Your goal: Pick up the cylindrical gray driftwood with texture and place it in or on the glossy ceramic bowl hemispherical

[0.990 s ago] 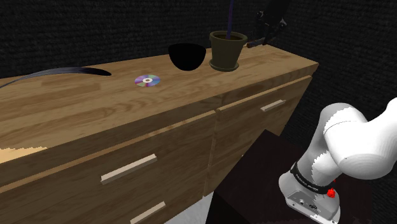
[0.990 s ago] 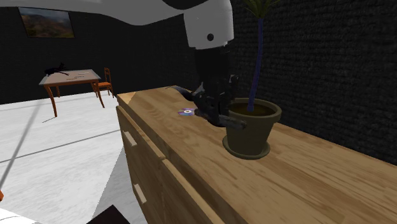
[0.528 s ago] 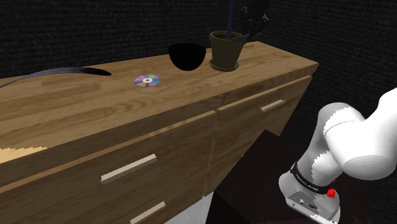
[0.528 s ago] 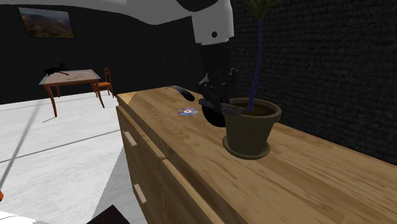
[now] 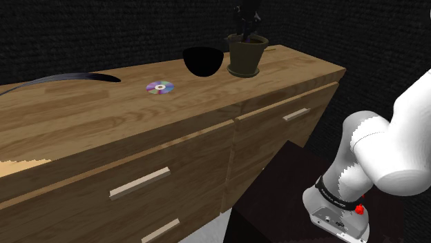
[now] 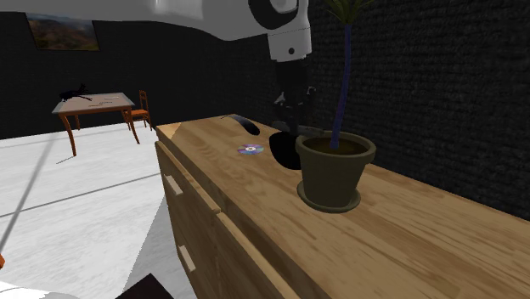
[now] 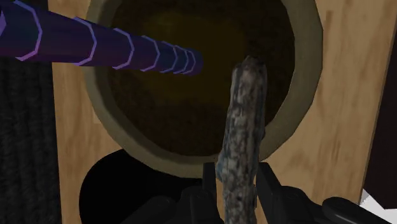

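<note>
My gripper [image 7: 236, 188] is shut on a grey, rough-textured driftwood stick [image 7: 243, 127], which juts forward from between the fingers. It hangs over the brown plant pot [image 7: 191, 162], with the stick reaching across the pot's soil. The glossy black bowl [image 7: 114, 194] sits just beside the pot. In the shoulder view the gripper [image 5: 246, 15] hovers above the pot [image 5: 247, 55], and the bowl [image 5: 202, 61] stands to that view's left of it. In the second exterior view the gripper [image 6: 290, 109] hangs above the bowl [image 6: 284, 149] and behind the pot [image 6: 334, 170].
A purple-blue plant stem [image 7: 95, 44] rises from the pot close to the hand. A CD [image 5: 159, 87] and a long dark curved object [image 5: 69, 77] lie on the wooden dresser top [image 5: 103, 117]. A dark wall runs close behind the dresser.
The gripper, holding the driftwood, has moved toward the shoulder view's left, from beside the pot's far right to above the pot, nearer the bowl.
</note>
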Robot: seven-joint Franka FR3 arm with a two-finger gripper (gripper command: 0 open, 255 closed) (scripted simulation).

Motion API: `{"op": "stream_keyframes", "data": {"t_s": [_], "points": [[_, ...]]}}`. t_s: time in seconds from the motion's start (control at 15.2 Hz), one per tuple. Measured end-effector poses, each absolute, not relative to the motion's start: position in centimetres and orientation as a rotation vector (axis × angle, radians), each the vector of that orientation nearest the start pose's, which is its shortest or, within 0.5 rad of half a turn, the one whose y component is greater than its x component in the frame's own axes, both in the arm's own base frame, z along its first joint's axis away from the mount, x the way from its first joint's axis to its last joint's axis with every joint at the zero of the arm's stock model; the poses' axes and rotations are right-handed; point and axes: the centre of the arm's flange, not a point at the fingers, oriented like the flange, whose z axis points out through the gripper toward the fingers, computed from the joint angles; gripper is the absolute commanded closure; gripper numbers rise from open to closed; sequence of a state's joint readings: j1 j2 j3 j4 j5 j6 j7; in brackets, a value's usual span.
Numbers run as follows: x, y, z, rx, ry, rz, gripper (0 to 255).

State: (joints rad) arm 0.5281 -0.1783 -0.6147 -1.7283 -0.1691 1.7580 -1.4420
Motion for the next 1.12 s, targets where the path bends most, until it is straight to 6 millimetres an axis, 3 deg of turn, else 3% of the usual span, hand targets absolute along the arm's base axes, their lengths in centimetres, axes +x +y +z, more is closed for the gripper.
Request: {"op": "stream_keyframes", "data": {"t_s": [0.73,1.12], "points": [[65.3,-1.4,64.4,-2.565,-2.093,-0.137,255],[66.4,-1.0,61.5,-2.561,-2.094,-0.136,255]]}}
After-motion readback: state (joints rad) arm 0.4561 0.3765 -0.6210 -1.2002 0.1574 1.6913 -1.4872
